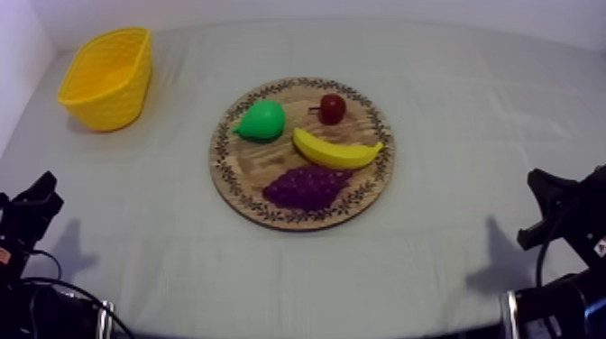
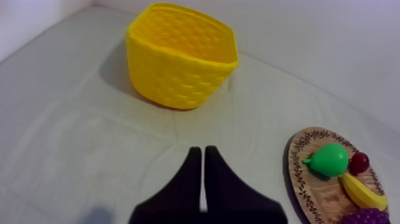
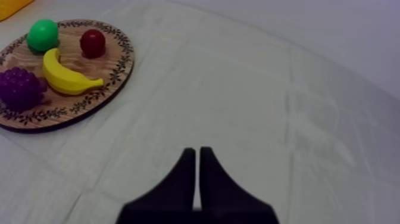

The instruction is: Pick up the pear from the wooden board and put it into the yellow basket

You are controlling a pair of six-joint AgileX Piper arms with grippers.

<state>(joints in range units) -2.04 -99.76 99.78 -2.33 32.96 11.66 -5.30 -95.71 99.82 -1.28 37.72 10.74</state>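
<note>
1. Currently at step zero: the pear (image 1: 261, 120) is untouched on the wooden board (image 1: 221, 171), on the board's side nearest the yellow basket (image 1: 108, 104). No reach begun, by my read.
2. Left end effector (image 2: 200, 150): fingers pressed together into a narrow wedge, holding nothing, hovering over bare worktop (image 1: 451, 108) short of the board, with the basket ahead of it.
3. Right end effector (image 3: 196, 152): same narrow wedge, holding nothing, parked on the far side of the board from the basket.
4. Next move, my call: use the left arm, since it sits on the board's basket side. Open the fingers wide, swing to the pear, come down over its body, then close.
5. Clearance on the board: small red fruit (image 1: 333, 108) and banana (image 1: 335, 150) lie near the pear but not touching it; grapes (image 1: 307, 187) sit at the board's near edge. Approaching from the basket side should avoid all three.
6. Containers: the basket stands upright, well apart from the board, with nothing visible inside. The board carries all four fruits.
</note>
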